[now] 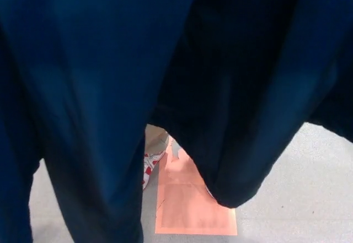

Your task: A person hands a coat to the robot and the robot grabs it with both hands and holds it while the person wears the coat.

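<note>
A dark blue coat [110, 77] fills nearly the whole view. At 6 o'clock an orange mat [190, 212] and one red shoe [148, 168] peek out. Neither hand shows, so their grasp cannot be told.

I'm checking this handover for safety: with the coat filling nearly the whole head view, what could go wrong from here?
1. The navy coat blocks almost all of the camera's sight; neither robot hand shows, so the grip cannot be checked.
2. Of the person, only a bit of beige trouser leg and one red and white shoe at the left edge of the orange floor marking is visible, so arm moves risk bumping them unseen.
</note>
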Motion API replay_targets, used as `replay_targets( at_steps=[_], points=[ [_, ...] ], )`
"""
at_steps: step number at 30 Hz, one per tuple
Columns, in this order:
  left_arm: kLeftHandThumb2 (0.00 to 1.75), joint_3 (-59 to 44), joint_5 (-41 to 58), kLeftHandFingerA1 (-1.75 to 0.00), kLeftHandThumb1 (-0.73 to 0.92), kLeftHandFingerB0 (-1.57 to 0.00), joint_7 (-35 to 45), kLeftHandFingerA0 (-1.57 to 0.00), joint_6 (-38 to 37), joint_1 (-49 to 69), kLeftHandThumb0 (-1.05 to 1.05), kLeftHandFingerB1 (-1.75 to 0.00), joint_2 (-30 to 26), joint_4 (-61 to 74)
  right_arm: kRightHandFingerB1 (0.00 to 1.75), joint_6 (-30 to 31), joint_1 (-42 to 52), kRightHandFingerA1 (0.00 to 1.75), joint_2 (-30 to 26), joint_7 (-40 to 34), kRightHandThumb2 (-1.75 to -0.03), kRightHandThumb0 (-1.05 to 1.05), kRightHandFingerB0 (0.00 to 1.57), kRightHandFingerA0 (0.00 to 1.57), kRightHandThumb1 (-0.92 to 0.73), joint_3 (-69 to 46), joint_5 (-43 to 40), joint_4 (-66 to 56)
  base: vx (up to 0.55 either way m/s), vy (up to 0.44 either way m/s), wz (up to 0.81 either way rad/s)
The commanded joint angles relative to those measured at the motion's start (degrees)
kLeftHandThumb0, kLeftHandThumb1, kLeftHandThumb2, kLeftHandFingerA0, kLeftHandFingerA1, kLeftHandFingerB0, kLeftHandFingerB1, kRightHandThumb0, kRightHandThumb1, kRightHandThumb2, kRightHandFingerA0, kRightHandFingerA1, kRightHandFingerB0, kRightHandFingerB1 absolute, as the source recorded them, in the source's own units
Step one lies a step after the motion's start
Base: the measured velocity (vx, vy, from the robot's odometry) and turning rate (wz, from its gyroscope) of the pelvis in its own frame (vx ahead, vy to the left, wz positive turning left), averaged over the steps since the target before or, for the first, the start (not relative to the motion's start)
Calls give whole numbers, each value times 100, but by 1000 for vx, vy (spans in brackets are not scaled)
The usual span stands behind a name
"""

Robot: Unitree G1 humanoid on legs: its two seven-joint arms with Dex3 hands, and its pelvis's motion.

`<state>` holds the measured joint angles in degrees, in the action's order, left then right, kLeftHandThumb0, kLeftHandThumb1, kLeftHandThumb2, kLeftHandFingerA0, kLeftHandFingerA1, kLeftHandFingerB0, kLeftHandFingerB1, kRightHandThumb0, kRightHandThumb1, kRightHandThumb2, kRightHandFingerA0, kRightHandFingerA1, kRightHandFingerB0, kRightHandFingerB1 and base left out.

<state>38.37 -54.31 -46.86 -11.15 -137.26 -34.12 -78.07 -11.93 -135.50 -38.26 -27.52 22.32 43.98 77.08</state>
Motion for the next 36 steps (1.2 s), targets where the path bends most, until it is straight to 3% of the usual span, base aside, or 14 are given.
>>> replay_targets(
  at_steps=[1,5,6,12,13,18,21,25,26,27,28,29,31,36],
  points=[
    [58,-30,-93,-145,61,-64,-29,-94,147,-148,-33,-43,-59,-17,79,166,-183,135,-53,-189,-87,-25,76,122,-43,34,66,-1,0,0,0],
    [60,-35,-118,-149,57,-66,-92,-94,158,-154,-33,-46,-58,-22,79,240,-192,132,-71,-93,-88,-23,75,121,-43,20,55,9,0,0,0],
    [58,-33,-130,-146,61,-67,-79,-93,181,-152,-35,-44,-58,-24,67,250,-187,151,-76,-86,-59,-22,76,101,-64,23,60,12,0,0,0],
    [61,-63,-144,-153,60,-68,-1,-93,171,-136,-35,-47,-65,-28,68,287,-159,147,-79,-28,-59,-23,75,103,-66,-1,37,16,0,0,0],
    [62,-89,-119,-154,61,-65,52,-95,150,-124,-35,-45,-70,-27,79,288,-147,146,-89,10,-59,-22,79,105,-67,14,51,20,0,0,0],
    [62,-140,-106,-155,62,-60,240,-93,143,-99,-34,-43,-68,-28,84,243,-102,153,-103,-3,-64,-24,80,100,-67,28,64,29,0,0,0],
    [61,-114,-154,-152,62,-64,185,-92,174,-105,-34,-45,-68,-25,102,223,-110,154,-114,23,-63,-24,76,100,-71,20,54,31,0,0,0],
    [61,-118,-163,-152,62,-64,189,-92,172,-104,-34,-45,-72,-24,102,223,-108,154,-110,24,-63,-24,76,100,-71,19,51,31,0,0,0],
    [62,-143,-136,-160,61,-69,170,-98,126,-81,-34,-51,-70,-21,105,193,-94,164,-109,1,-64,-22,73,95,-68,53,86,31,0,0,0],
    [94,-142,-139,-130,48,-62,161,-124,154,-65,-30,-70,-55,-22,89,171,-83,166,-112,4,-64,-23,76,93,-68,67,97,32,0,0,0],
    [94,-138,-146,-130,48,-62,160,-124,175,-62,-30,-70,-48,-23,89,167,-81,166,-114,9,-64,-23,76,93,-68,69,95,32,0,0,0],
    [65,-180,-103,-166,61,-71,104,-99,105,-37,-37,-61,-46,-16,86,167,-74,169,-120,3,-64,-22,74,93,-66,94,117,34,0,0,0],
    [65,-199,-90,-167,60,-71,108,-99,49,-20,-39,-68,-56,-15,80,152,-66,166,-126,-13,-60,-22,79,95,-66,105,113,34,0,0,0],
    [62,-222,-102,-163,60,-70,204,-92,29,11,-35,-64,-73,-16,76,138,-42,164,-134,18,-62,-23,80,97,-64,150,125,33,0,0,0]
  ],
)
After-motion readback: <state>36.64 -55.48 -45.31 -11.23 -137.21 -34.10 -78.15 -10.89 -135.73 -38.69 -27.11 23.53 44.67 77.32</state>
